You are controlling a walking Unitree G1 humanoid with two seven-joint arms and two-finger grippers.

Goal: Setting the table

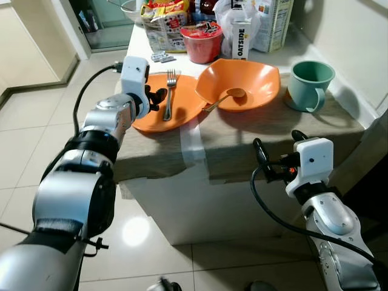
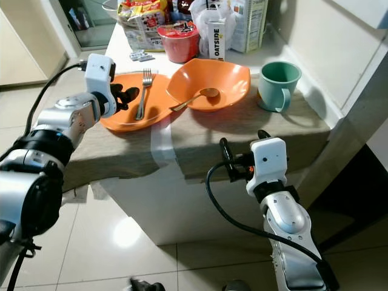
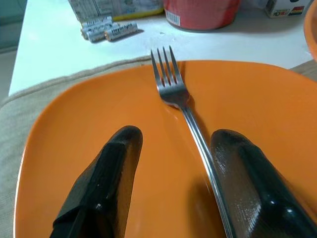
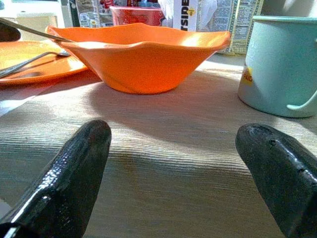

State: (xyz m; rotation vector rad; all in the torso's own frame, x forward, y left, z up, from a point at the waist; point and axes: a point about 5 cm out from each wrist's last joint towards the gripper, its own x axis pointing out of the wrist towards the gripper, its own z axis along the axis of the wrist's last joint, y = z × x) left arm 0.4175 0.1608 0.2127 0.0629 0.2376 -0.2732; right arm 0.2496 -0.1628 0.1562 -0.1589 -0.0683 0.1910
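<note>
Left gripper (image 3: 171,186) and right gripper (image 4: 171,178) both gape.

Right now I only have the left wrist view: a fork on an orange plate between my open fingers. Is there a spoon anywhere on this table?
Observer: Yes. A spoon lies in the orange bowl, just to the right of your plate.
Operator: Anything beyond the bowl?
Observer: A green mug stands upright on the cloth to the bowl's right, with its handle toward the robot.
Operator: And my other arm?
Observer: The right gripper is open and holds nothing. It sits low at the cloth's near edge, pointing toward the bowl and mug.
</note>
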